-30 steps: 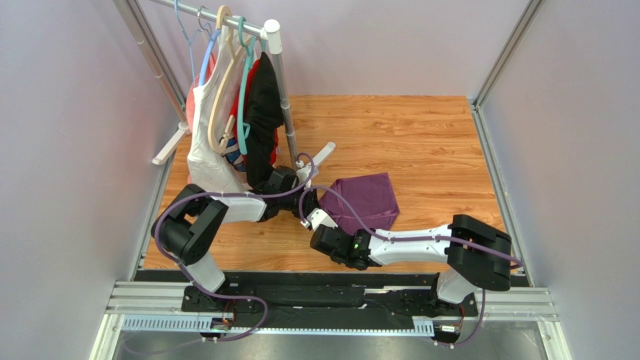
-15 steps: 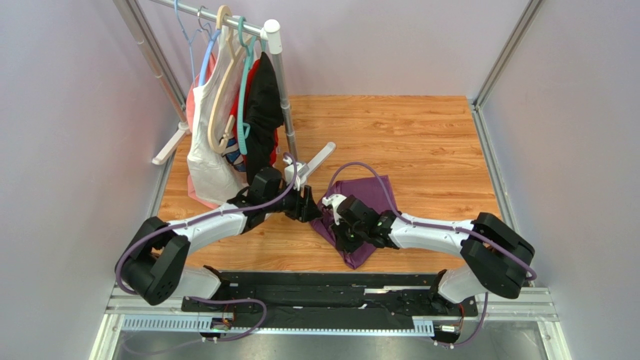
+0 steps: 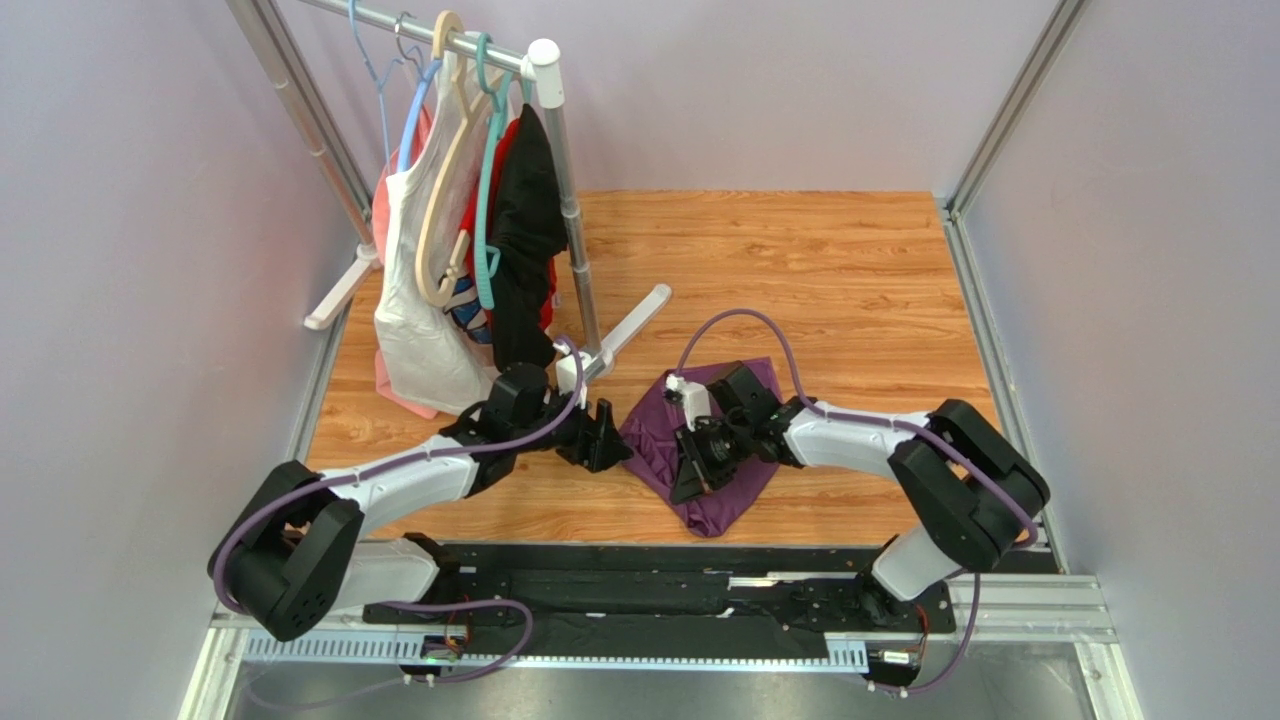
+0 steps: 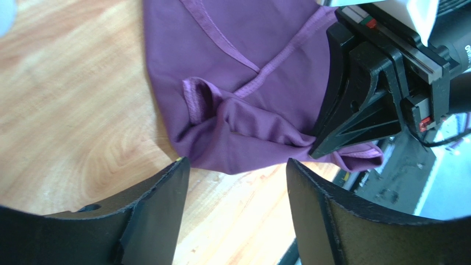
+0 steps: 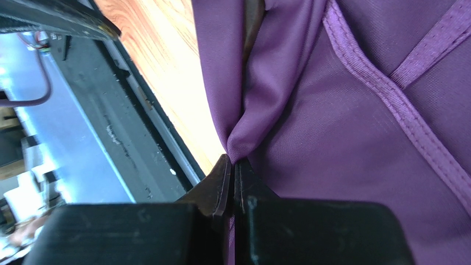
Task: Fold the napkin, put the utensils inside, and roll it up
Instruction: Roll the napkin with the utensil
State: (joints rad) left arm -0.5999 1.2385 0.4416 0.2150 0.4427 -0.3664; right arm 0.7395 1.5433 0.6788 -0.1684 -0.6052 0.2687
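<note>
Closest to me, on the right wrist camera, the right gripper point(image 5: 233, 172) has its two fingers pressed together on a pinched fold of the napkin point(image 5: 359, 138). The purple cloth bunches into a crease right at the tips and spreads away beyond them, with a stitched hem crossing it on a slant. From the top camera I see that gripper point(image 3: 691, 477) sitting over the near-left part of the napkin point(image 3: 721, 510). A tail of cloth reaches toward the black base rail point(image 3: 646, 578), and more of it lies on the far side, behind the wrist.

The left gripper point(image 3: 606, 440) is just beside the napkin's left edge, pointing at it. On its wrist camera the fingers point(image 4: 166, 193) stand wide apart and hold nothing. The rumpled edge of the napkin point(image 4: 249, 55) lies just ahead of the tips, and I cannot tell whether they touch it. At the right of that view the right gripper point(image 4: 316, 149) comes down onto the cloth.

The napkin lies crumpled on the wooden table point(image 3: 842, 270), near the middle and toward my edge. Farther back on the left stands a clothes rack point(image 3: 559, 165) with white, red and black garments point(image 3: 436, 300) on hangers.
</note>
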